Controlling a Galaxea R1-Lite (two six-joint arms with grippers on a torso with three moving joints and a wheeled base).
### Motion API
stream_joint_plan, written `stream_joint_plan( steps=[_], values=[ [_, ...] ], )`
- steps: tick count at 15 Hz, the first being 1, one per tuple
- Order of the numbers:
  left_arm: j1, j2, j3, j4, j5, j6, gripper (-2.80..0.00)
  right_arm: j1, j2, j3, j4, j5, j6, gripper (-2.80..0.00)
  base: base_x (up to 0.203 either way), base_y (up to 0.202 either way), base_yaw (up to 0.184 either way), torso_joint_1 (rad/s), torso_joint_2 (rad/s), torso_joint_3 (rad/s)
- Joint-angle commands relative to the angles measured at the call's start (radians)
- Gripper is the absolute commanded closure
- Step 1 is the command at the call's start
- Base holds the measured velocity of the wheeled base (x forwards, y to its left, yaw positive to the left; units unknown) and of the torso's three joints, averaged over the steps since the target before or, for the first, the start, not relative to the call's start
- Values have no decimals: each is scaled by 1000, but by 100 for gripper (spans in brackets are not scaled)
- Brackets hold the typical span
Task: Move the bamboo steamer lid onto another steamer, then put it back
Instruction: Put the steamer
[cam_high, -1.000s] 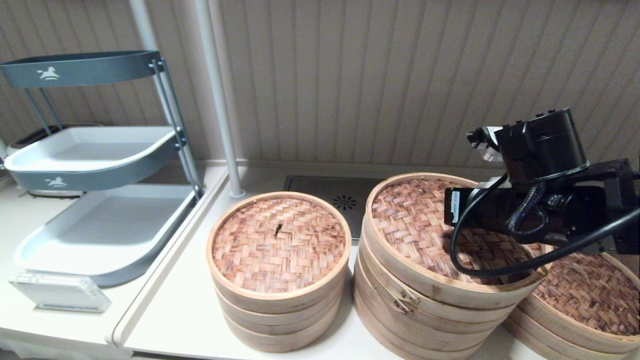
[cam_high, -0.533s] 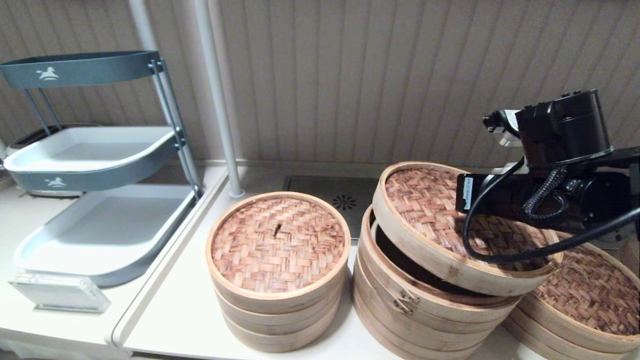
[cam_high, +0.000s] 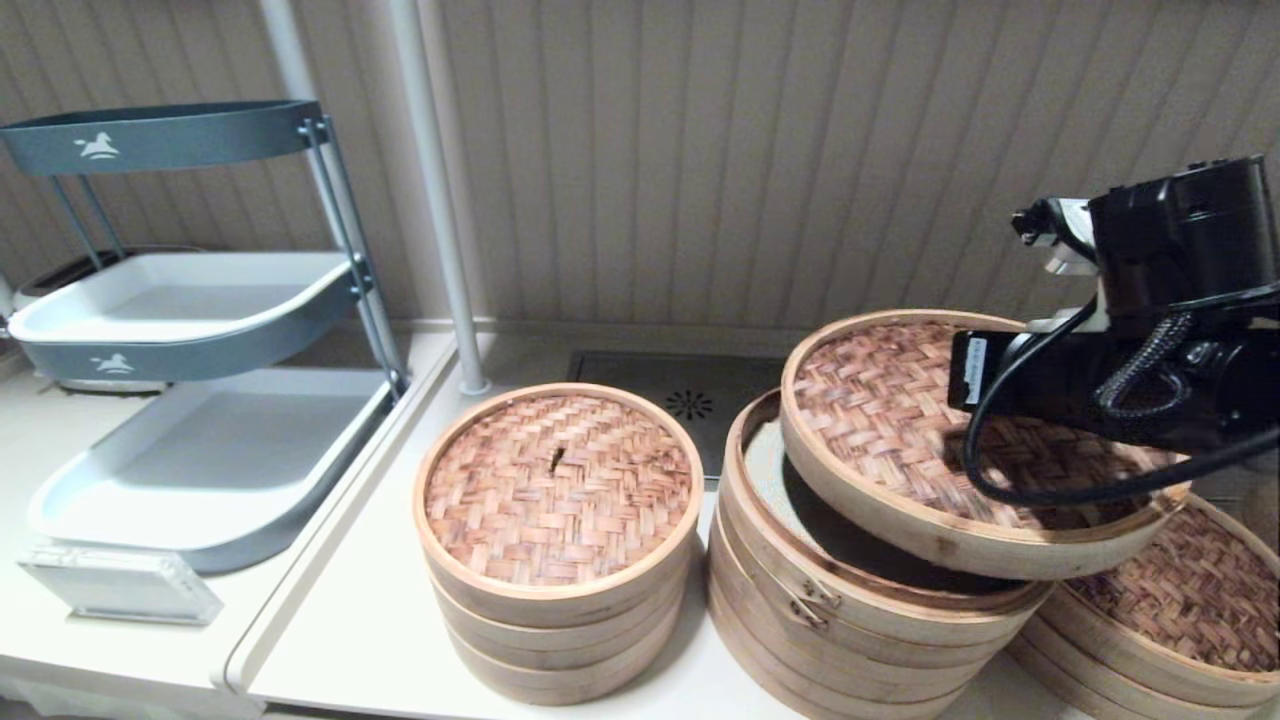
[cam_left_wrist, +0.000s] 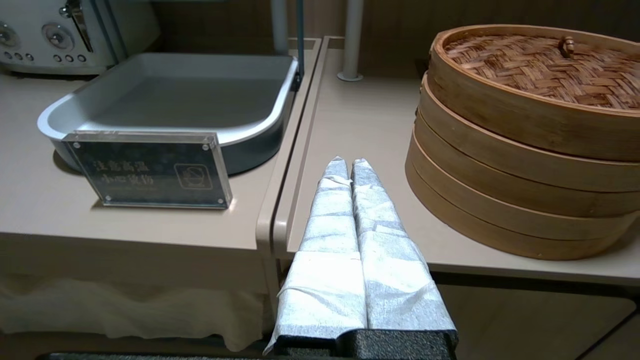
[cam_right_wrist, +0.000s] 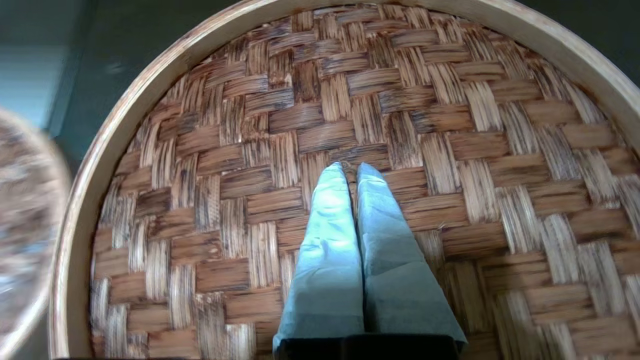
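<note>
The bamboo steamer lid (cam_high: 880, 440), with its pale rim and reddish-tan woven top, hangs tilted in the air above the tall stack with a metal clasp (cam_high: 812, 597), whose inside shows. My right arm (cam_high: 1130, 390) reaches over it. In the right wrist view my right gripper (cam_right_wrist: 349, 167) is shut on the small centre loop of the lid (cam_right_wrist: 400, 125). The lid's right edge overlaps another steamer (cam_high: 1190, 600), the low stack with the darker brown top at far right. My left gripper (cam_left_wrist: 348, 162) is shut and empty, parked at the table's front edge.
A narrower three-tier steamer stack (cam_high: 557, 490) stands left of the opened stack. A grey tiered tray rack (cam_high: 200, 300) and an acrylic sign (cam_high: 120, 583) sit at the far left. A white pole (cam_high: 430, 200) and a drain grate (cam_high: 680, 400) are behind.
My right gripper has lifted the lid off the clasp stack and carried it up and to the right, tilted, so the stack's inside now shows. The left arm has not moved.
</note>
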Motion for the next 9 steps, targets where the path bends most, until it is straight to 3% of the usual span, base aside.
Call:
stream_joint_plan(
  steps=[1,3,6,9],
  values=[
    [1,-1,25,-1,0,0,0,-21,-31,3,6,-1,-4,0,0,0,0,0,0,0],
    [1,-1,25,-1,-1,0,0,-32,-39,5,13,-1,-10,0,0,0,0,0,0,0],
    [1,-1,25,-1,-1,0,0,-168,-115,17,40,12,-49,0,0,0,0,0,0,0],
    [0,-1,25,-1,-1,0,0,-239,-138,17,67,47,-63,0,0,0,0,0,0,0]
  ],
)
